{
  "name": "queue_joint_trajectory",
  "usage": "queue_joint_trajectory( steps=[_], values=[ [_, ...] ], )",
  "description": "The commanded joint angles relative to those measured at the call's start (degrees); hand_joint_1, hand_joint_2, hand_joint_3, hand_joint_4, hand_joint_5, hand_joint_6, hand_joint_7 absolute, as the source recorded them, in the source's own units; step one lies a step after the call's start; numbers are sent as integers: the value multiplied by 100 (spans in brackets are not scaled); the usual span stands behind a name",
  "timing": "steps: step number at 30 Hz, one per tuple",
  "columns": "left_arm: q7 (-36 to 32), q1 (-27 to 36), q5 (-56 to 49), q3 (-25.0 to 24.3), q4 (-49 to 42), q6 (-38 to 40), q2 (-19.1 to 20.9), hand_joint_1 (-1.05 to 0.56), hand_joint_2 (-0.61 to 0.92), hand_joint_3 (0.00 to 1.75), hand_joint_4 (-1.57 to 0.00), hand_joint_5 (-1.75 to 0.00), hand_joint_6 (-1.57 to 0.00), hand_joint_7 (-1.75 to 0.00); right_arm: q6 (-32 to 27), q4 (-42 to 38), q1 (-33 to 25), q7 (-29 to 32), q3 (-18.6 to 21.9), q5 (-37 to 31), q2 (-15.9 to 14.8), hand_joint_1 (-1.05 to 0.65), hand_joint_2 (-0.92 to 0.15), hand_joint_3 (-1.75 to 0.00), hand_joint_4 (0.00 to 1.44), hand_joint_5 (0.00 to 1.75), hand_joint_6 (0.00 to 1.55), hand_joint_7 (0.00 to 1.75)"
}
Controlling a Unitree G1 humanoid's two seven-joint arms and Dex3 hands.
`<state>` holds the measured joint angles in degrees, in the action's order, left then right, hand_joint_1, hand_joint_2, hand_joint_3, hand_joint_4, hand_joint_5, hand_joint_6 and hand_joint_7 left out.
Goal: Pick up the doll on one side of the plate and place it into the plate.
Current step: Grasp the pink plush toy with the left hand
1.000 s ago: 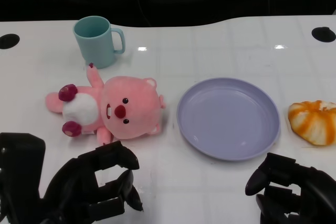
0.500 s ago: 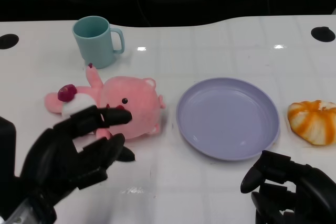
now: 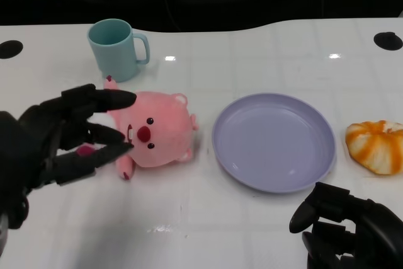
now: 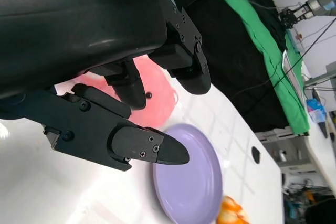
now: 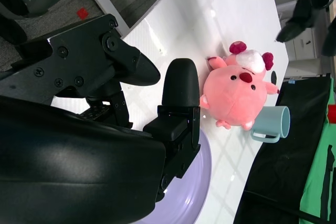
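One pink doll (image 3: 151, 137), red nose, lying flat

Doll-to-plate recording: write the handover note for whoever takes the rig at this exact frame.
Left hand: fingers apart, holding nothing, over the body of the pink doll; contact cannot be told.
Right hand: low at the table's near edge, fingers curled in, holding nothing.
The doll lies on the table between the teal mug and the purple plate, which holds nothing.
Done: approach only.
Left: grip the doll, lift it, set it in the plate.
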<state>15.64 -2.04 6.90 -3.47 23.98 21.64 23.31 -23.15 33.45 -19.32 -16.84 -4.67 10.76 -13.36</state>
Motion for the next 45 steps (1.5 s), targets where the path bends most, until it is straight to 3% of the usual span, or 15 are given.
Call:
queue_joint_trajectory(
  steps=[1,9,14,21,28,45],
  values=[
    [135,-189,-632,170,-223,-461,465,-58,92,11,-26,-78,-38,-27,77,43,-30,-20,28,7,-53,-12,-64,-102,64,175,45,152],
    [326,-539,-1848,539,-474,-795,1072,-65,92,8,-6,-64,-28,-13,39,74,-46,21,6,-37,-52,-12,-65,-101,64,175,45,151],
    [616,-835,-2694,908,-542,-708,1470,-67,92,8,-1,-48,-23,-4,47,69,-63,8,16,-19,-54,-13,-65,-101,65,175,46,151],
    [878,-1346,-3835,1512,-926,-811,1651,-66,91,2,0,-30,-18,0,-48,169,-104,50,30,-4,-54,-14,-65,-100,65,175,46,151],
    [1154,-1872,-4520,1993,-1537,-736,1473,-63,88,0,0,-22,-17,-1,-21,191,-149,30,48,25,-68,-13,-65,-99,64,175,46,150],
    [894,-2586,-5275,2669,-3219,-936,751,-59,85,0,-1,-20,-17,-1,-60,283,-230,27,72,61,-80,-14,-66,-98,64,175,47,149]
  ],
)
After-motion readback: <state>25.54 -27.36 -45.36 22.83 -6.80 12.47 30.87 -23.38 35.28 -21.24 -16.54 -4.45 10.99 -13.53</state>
